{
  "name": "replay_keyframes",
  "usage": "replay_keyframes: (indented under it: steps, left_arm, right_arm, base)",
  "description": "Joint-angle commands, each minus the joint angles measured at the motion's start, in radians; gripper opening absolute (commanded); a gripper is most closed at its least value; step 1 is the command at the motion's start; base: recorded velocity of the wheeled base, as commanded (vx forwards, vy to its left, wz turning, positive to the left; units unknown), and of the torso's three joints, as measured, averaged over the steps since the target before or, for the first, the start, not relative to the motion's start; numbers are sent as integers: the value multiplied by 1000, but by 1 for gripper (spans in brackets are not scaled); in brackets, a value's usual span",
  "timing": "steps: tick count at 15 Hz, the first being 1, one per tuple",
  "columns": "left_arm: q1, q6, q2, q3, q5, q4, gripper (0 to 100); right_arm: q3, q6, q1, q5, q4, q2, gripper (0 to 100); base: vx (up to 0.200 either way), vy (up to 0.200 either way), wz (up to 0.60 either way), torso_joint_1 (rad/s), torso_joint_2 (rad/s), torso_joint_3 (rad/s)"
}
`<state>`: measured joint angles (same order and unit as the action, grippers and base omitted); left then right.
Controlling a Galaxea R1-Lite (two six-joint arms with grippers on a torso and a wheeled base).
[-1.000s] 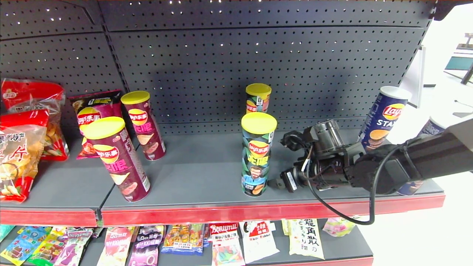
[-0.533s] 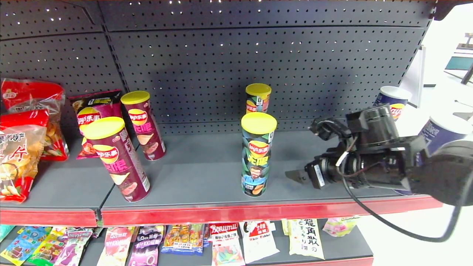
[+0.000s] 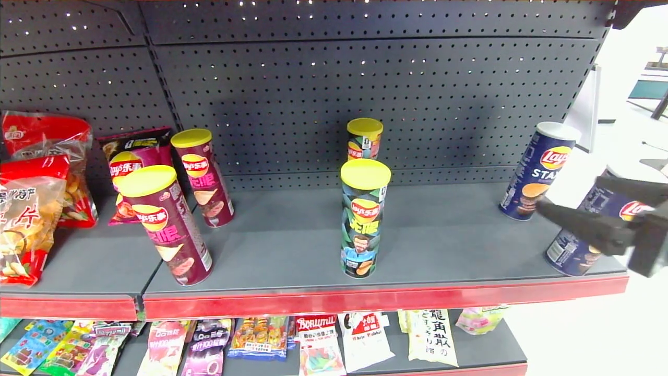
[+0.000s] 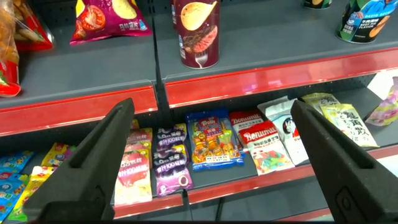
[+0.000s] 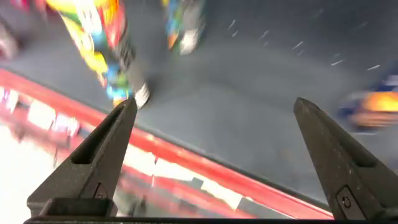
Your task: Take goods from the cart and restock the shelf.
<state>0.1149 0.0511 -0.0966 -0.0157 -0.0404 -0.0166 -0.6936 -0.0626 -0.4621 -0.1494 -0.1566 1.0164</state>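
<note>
Withdrawn rightward, the right gripper (image 3: 570, 194) stands clear of the green can (image 3: 364, 230), jaws apart, empty; left gripper (image 4: 211, 106) likewise spread. We record the can upright, long axis vertical, lid up, near the shelf (image 3: 292, 245) front edge; twin can (image 3: 364, 140) behind.

Bags (image 3: 31, 209) sat at the far left of the shelf (image 3: 443, 245). Just right of them stood the left can (image 3: 164, 224) near the front, with a second can (image 3: 202, 177) behind it. The middle can (image 3: 364, 224) stood near the front edge, a small can (image 3: 364, 138) behind it by the back panel (image 3: 313, 94). Two end cans (image 3: 540, 167) stood far right, and packets (image 3: 318, 344) lay on the lower shelf (image 3: 480, 350) underneath.
</note>
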Motion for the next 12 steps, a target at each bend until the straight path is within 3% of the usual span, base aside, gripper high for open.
replay_keyframes:
  steps: [1,2,5,9,12]
  left_arm:
    - [0,1,-2,-1,1,0,100]
    - [0,0,-2,0,1,0,100]
    - [0,-2,-2,0,-6,0,100]
    - [0,-4,-2,0,-10,0,100]
    - [0,1,-2,0,-13,-2,100]
  right_arm:
    - [240,-43,224,-44,9,-450,100]
    - [324,-60,283,-45,23,-555,100]
    - [387,-17,473,-39,166,-647,100]
    - [588,-52,461,-16,215,-906,100]
    - [638,-60,456,171,216,-1007,100]
  base:
    - [0,0,0,0,0,0]
    - [0,0,0,0,0,0]
    - [0,0,0,0,0,0]
    - [0,0,0,0,0,0]
    - [0,0,0,0,0,0]
